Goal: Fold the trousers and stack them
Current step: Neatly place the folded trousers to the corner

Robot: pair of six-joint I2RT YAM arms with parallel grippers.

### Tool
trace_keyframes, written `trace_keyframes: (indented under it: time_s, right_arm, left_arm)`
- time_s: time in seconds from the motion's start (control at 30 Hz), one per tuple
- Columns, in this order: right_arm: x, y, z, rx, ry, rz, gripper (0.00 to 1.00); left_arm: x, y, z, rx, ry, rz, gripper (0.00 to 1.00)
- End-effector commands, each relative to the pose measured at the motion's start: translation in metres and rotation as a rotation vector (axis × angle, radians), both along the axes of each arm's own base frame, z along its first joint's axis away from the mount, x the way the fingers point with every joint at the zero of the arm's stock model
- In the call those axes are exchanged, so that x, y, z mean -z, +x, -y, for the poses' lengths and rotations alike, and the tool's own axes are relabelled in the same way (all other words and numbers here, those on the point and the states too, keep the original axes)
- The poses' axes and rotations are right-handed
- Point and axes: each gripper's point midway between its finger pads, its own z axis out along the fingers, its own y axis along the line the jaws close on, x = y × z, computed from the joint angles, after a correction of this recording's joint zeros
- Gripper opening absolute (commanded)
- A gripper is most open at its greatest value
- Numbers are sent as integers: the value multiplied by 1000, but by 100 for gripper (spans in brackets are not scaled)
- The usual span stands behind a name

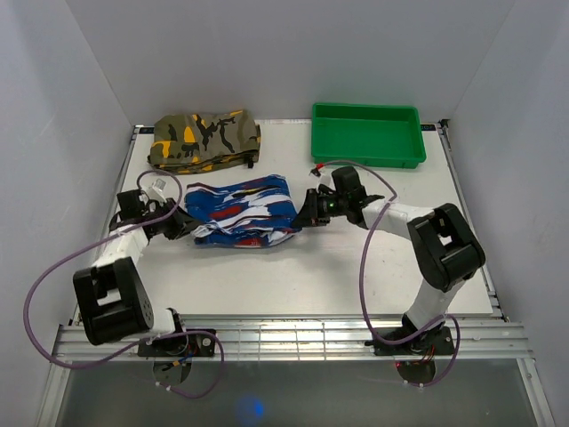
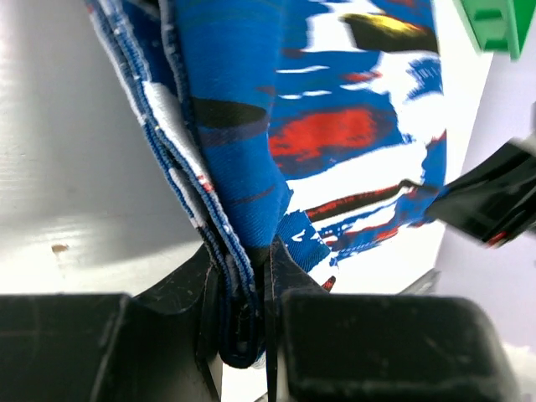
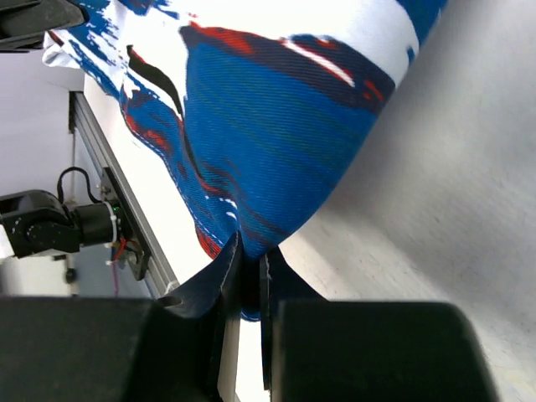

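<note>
One pair of soft woven trousers (image 1: 244, 212), in a busy royal-blue print streaked white, red, black and yellow, lies folded into a rumpled rectangle at the middle of the smooth white table (image 1: 293, 276). The layered edge on the left arm's side, a stack of ribbed seams, is pinched in the black left gripper (image 2: 251, 276). The right gripper (image 3: 249, 268) is clamped on a rounded fold at the opposite edge. Behind, apart from them, sits a folded olive-brown camouflage garment (image 1: 204, 138) with orange and black patches. To its right is a shallow rectangular green plastic tray (image 1: 366, 111).
</note>
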Motion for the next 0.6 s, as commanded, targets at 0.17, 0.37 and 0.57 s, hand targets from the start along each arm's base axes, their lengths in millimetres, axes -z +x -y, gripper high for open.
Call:
trace_keyframes:
  time_s: [0.17,0.37,0.57]
  right_arm:
    - [-113,35,-18,-51,-17,457,8]
    - [-169,82,-47,-23,16,641,8]
    - [-208,159,-83,38,46,838,8]
  left_arm:
    - [-134,29,-27,80,375,525,0]
    - [-196,65,-49,18,519,736,0]
    - [-231,132,-81,-100,587,886,0]
